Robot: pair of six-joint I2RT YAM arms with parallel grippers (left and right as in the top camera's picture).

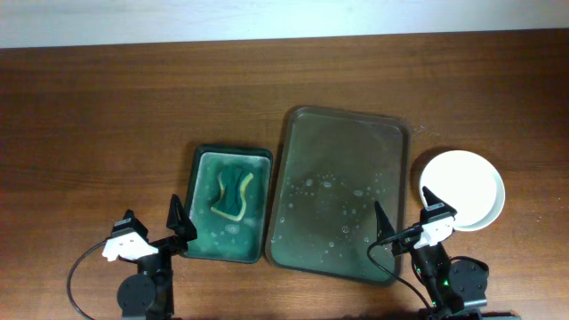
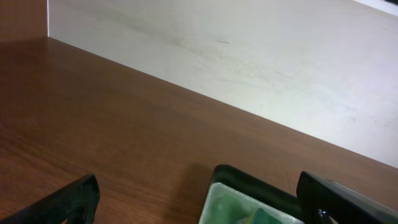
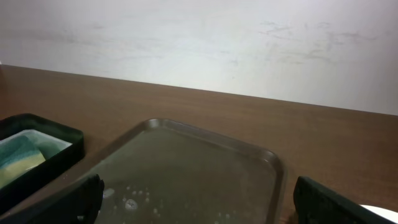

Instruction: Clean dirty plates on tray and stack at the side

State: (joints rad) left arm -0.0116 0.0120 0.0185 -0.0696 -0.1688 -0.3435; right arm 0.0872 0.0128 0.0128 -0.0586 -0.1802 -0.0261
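The dark brownish-grey tray (image 1: 391,133) lies in the middle of the table with no plates on it, only water drops and suds. It also shows in the right wrist view (image 3: 277,165). A stack of white plates (image 1: 464,187) sits on the table to the tray's right, its top plate without any green smear; its edge shows in the right wrist view (image 3: 380,213). My right gripper (image 1: 402,208) is open and empty near the tray's front right corner. My left gripper (image 1: 153,218) is open and empty, left of the green tub.
A green rectangular tub (image 1: 203,160) with a yellow-green sponge (image 1: 233,192) stands left of the tray; its corner shows in the left wrist view (image 2: 249,183) and the right wrist view (image 3: 62,140). A pale wall runs along the table's far edge.
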